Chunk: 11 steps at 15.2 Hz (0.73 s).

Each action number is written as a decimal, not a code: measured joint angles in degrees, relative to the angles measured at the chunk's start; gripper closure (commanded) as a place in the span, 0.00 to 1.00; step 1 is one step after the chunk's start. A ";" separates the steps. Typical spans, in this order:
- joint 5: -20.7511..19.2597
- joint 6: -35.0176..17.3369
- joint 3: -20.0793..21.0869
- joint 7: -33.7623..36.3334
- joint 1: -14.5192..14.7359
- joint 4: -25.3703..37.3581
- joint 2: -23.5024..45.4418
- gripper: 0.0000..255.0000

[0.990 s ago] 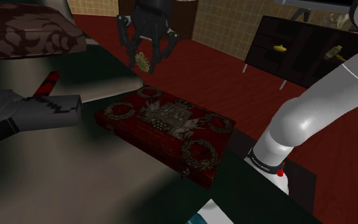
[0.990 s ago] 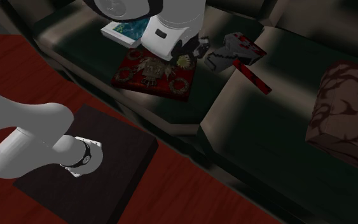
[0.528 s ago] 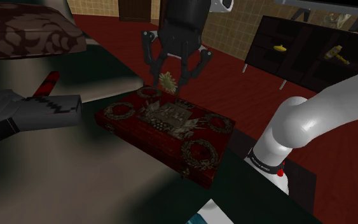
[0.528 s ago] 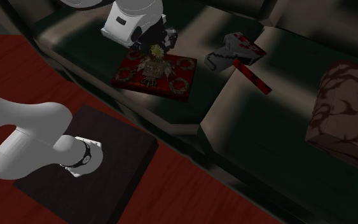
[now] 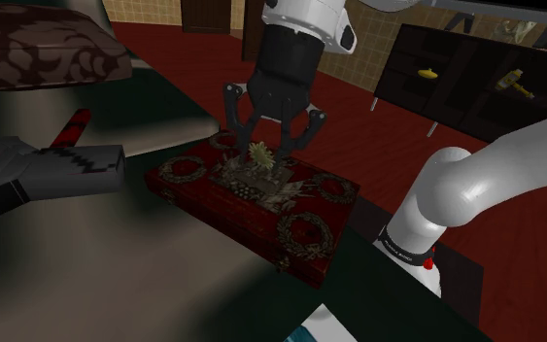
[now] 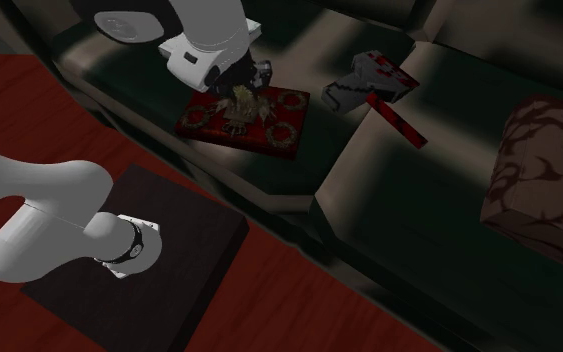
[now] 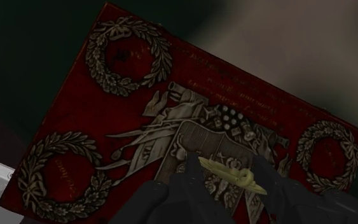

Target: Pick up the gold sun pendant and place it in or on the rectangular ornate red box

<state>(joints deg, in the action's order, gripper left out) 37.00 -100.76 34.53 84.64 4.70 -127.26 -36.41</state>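
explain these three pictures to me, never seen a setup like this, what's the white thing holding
The white thing is a robot arm on a dark box, its stand. The black two-finger gripper is its hand. One picture looks over the arm's shoulder, another watches from a second spot in the room, and the last comes from a camera on the hand, looking along the gripper. The arm reaches over a dark sofa. On it lie an ornate red box, what looks like a grey and red toy plane, and a patterned cushion. The gripper clasps a pale gold sun pendant over the middle of the box's lid.
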 measured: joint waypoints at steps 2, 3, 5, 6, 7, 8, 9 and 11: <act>0.41 -1.21 0.28 -0.51 0.14 -1.34 -0.21 1.00; 0.61 -1.65 0.25 -0.64 0.22 -1.66 -0.50 1.00; 0.68 -1.96 0.40 -0.69 0.23 -1.76 -0.42 1.00; 0.71 -2.02 0.37 -0.67 0.23 -1.70 -0.47 1.00; 0.73 -2.06 0.34 -0.69 0.25 -1.73 -0.53 1.00; 0.78 -2.12 0.34 -0.75 0.29 -1.85 -0.56 1.00; 0.75 -2.09 0.39 -0.69 0.26 -1.75 -0.46 1.00; 0.77 -2.37 0.44 -0.79 0.24 -2.01 -0.40 0.00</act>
<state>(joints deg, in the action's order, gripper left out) 37.78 -103.12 34.97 83.85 4.94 -129.27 -36.82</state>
